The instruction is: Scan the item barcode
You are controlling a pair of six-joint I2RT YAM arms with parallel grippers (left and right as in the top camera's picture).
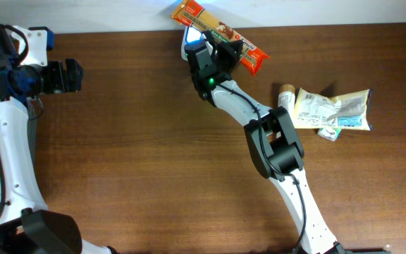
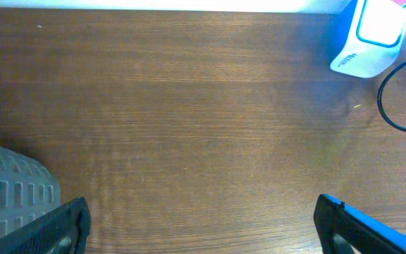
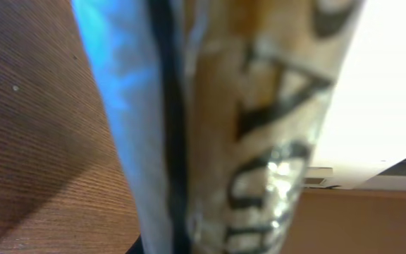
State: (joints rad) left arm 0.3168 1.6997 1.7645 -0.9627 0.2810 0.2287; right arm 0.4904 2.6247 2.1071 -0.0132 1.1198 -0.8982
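- Presently gripping the packet of spaghetti in the right tool point(image 1: 224, 49) — jaws pinched almost closed across the wrapper, toward its lower-right half.
- Holding it at the far edge of the table point(image 1: 132, 162), directly above the scanner point(image 1: 187, 42), with blue light spilling down one side of the wrapper in the right wrist view.
- Lying diagonally along its long axis: upper-left end out past the table edge, lower-right end aimed roughly at the cream packet point(image 1: 333, 109) further right.
- Judging from that, turns less on travel than on roll — already over the scanner, so probably a matter of twisting about that long axis until the barcode face meets the scanner window.
- Cannot tell where the barcode sits: too close and too blurred in the right wrist view, only large lettering readable as shapes.
- With the left tool point(image 1: 72, 76) spread to full width and empty, well apart at the left side of the table, looking across bare wood toward the scanner.
- Clearly nearer on the right side, so seemingly no call for the left arm here.
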